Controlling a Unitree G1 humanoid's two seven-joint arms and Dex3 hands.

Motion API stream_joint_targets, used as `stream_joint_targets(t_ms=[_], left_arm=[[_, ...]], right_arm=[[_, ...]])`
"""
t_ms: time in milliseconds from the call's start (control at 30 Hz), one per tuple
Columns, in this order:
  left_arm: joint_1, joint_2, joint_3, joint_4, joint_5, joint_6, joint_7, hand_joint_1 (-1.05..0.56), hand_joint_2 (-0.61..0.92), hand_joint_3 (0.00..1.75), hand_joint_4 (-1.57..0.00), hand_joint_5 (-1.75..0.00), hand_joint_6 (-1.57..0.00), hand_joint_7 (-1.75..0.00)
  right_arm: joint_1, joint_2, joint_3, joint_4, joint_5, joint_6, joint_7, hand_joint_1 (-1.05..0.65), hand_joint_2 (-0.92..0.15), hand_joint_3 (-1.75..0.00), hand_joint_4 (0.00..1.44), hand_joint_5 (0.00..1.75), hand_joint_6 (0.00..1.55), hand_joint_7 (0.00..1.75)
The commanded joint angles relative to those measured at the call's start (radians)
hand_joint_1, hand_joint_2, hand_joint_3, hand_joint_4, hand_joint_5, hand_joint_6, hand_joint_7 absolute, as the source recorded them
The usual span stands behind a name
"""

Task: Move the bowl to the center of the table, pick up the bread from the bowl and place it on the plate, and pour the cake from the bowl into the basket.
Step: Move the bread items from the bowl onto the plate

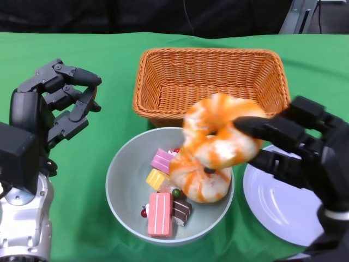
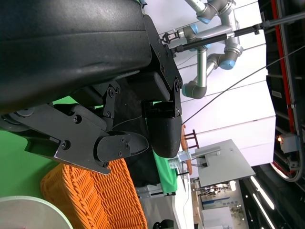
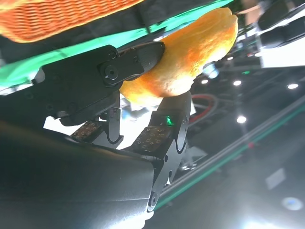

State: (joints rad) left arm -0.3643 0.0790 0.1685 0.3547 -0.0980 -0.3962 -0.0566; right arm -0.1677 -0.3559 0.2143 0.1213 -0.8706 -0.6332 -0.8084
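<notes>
Holding bread [image 1: 221, 134] above bowl [image 1: 122, 183] rim — right hand [image 1: 297, 147].

The head view looks down from above the near table edge onto the green table [image 1: 82, 218], basket [image 1: 210, 82] far, bowl [image 1: 125, 202] near. The right wrist view sits close behind the right hand [image 3: 128, 90], tilted, facing the basket [image 3: 62, 19] and room lights. The left wrist view, close behind the left hand [image 2: 124, 138], shares the basket [image 2: 95, 200] and bowl [image 2: 28, 212].
</notes>
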Motion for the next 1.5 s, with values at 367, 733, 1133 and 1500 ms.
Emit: stream_joint_targets(t_ms=[367,733,1133,1500], left_arm=[[-0.009,0.037,0.013,-0.001,-0.029,0.003,-0.026,-0.12,0.78,0.57,-0.78,-1.4,-0.82,-1.04],[-0.005,0.055,0.022,-0.001,-0.062,0.003,-0.062,-0.13,0.78,0.57,-0.79,-1.4,-0.84,-1.01],[0.002,0.063,0.023,-0.01,-0.065,0.007,-0.072,-0.12,0.8,0.54,-0.81,-1.38,-0.86,-0.99],[0.0,0.062,0.025,-0.005,-0.076,-0.013,-0.095,-0.11,0.8,0.56,-0.79,-1.4,-0.86,-0.99]], right_arm=[[0.176,-0.033,-0.118,0.059,0.013,0.019,-0.081,-0.19,-0.89,-0.01,0.83,1.1,0.98,0.6],[0.232,-0.011,-0.122,0.117,0.008,0.054,-0.114,-0.15,-0.88,0.0,0.9,0.97,1.07,0.45],[0.197,-0.02,-0.081,0.247,0.031,0.054,-0.105,-0.14,-0.85,0.0,0.93,0.89,1.1,0.34],[0.145,-0.036,-0.052,0.371,0.029,0.083,-0.068,-0.17,-0.87,-0.01,0.94,0.88,1.13,0.23]])
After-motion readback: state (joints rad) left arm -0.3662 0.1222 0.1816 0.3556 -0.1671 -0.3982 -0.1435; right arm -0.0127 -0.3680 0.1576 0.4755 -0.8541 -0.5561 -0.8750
